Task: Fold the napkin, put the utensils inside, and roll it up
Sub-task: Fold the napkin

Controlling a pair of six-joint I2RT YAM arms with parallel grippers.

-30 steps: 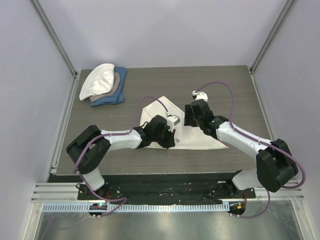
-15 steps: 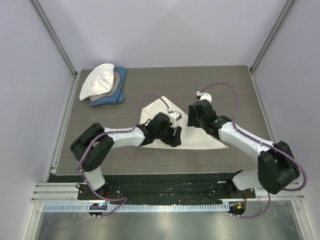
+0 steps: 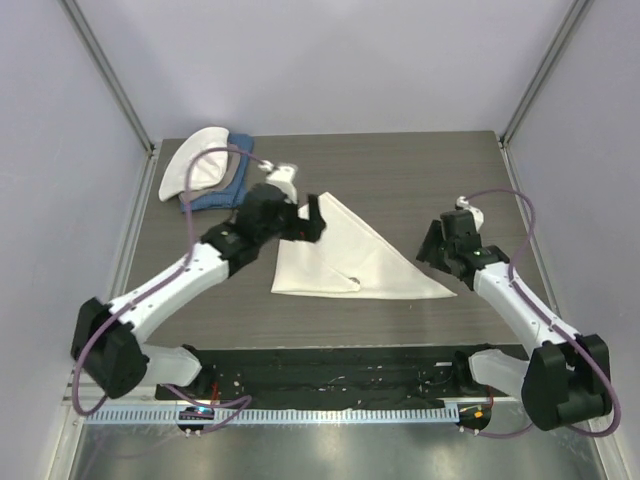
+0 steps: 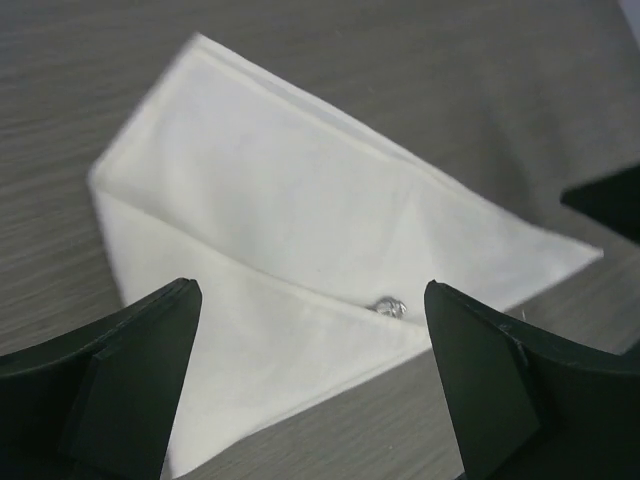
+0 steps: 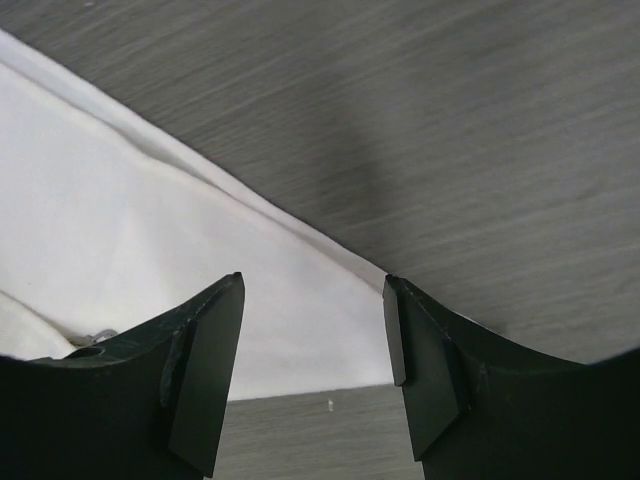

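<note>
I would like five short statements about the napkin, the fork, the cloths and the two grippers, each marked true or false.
1. The napkin lies folded flat on the table. True.
2. The left gripper is shut on the napkin. False: it is open and holds nothing.
3. Only a small shiny part of the fork shows at a fold of the napkin. True.
4. The stack of cloths lies at the far right corner. False: it lies at the far left.
5. The right gripper holds the fork. False: it is open and empty.
</note>
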